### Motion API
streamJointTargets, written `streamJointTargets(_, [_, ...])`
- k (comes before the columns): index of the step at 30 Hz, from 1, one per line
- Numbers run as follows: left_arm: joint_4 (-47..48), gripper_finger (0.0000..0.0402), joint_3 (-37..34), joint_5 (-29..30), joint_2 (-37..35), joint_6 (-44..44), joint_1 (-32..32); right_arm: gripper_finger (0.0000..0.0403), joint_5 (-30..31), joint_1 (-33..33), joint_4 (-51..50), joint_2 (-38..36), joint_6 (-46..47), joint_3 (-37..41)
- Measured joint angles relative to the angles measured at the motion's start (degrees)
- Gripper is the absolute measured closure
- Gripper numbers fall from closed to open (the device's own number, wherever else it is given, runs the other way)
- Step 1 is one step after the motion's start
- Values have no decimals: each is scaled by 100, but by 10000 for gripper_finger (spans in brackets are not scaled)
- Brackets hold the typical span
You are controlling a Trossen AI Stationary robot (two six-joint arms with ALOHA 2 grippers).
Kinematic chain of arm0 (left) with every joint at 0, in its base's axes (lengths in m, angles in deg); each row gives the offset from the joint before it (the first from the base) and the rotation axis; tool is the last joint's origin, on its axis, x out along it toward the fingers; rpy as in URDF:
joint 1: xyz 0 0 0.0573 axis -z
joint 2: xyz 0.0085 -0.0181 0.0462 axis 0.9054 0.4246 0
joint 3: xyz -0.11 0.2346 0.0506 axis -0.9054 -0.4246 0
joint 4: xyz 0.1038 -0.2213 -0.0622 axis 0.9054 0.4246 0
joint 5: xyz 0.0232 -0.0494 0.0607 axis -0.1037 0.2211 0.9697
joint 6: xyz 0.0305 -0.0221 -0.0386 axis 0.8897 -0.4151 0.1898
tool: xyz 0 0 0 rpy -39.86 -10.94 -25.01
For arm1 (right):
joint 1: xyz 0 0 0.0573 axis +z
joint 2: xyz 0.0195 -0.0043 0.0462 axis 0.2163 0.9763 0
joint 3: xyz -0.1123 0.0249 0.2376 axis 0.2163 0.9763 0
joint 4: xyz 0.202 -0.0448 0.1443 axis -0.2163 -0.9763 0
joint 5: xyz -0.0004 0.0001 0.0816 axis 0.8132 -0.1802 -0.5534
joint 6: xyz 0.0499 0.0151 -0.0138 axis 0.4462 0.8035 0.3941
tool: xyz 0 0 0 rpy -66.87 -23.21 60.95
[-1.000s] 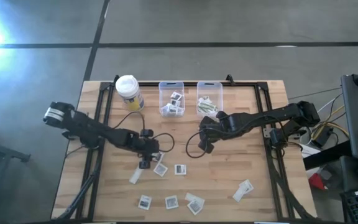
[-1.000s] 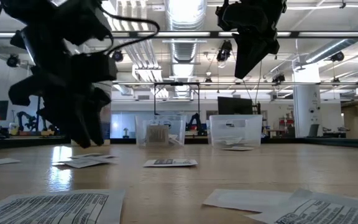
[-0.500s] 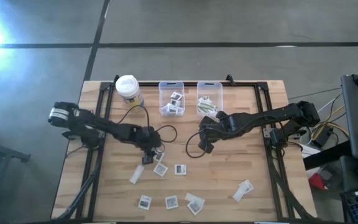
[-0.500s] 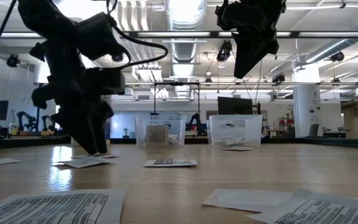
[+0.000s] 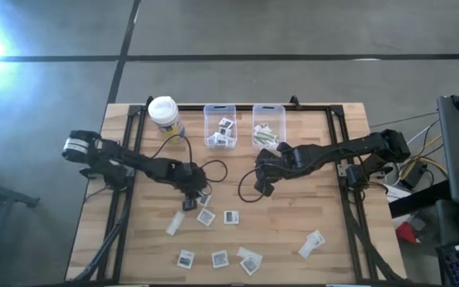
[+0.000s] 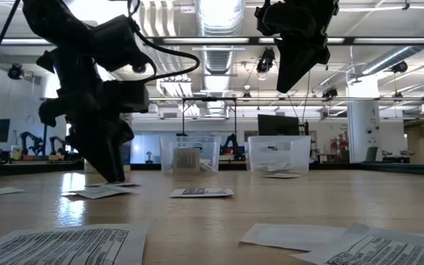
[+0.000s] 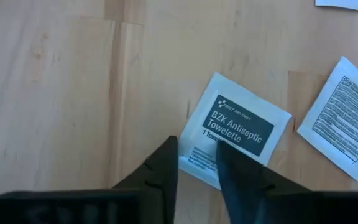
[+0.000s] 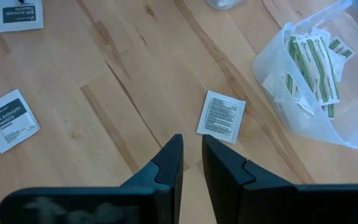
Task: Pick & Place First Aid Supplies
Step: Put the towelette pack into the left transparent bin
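Observation:
Several white first aid packets lie flat on the wooden table [image 5: 309, 199]. One square packet with a dark printed patch [image 7: 238, 127] lies under my left gripper [image 7: 194, 152], which points steeply down at it near the table's middle [image 5: 194, 199]. The gripper's fingers are open by a small gap. They straddle the packet's near edge [image 7: 197, 167]. My right gripper [image 8: 192, 143] hangs well above the table [image 5: 261, 189], open by a narrow gap with nothing in it. A square packet [image 8: 221, 116] lies below it. My left gripper comes at the dark-patched packet from above, one fingertip [image 7: 225, 155] over its printed face and the other [image 7: 168, 152] at its edge. The packet lies flat on the table. I cannot tell whether the fingers touch it.
Two clear bins stand at the table's far edge, one [image 5: 221, 127] holding square packets and the other [image 5: 268, 127] holding greenish strips. A yellow container with a white lid [image 5: 164, 115] stands to their left. More packets [image 5: 219, 257] are scattered toward the near edge.
My left gripper has come down toward the table and moved slightly toward the far right, onto the dark-patched packet, turning a little as it went. It has kept still over the last half second.

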Motion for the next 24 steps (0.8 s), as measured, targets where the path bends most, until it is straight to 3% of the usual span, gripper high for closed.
streamJointTargets(10, [79, 395, -20, -9, -156, 201, 10, 346, 0, 0, 2, 1, 2, -1])
streamJointTargets(24, [98, 401, 17, -26, -568, 417, 46, 346, 0, 0, -2, 2, -2, -2])
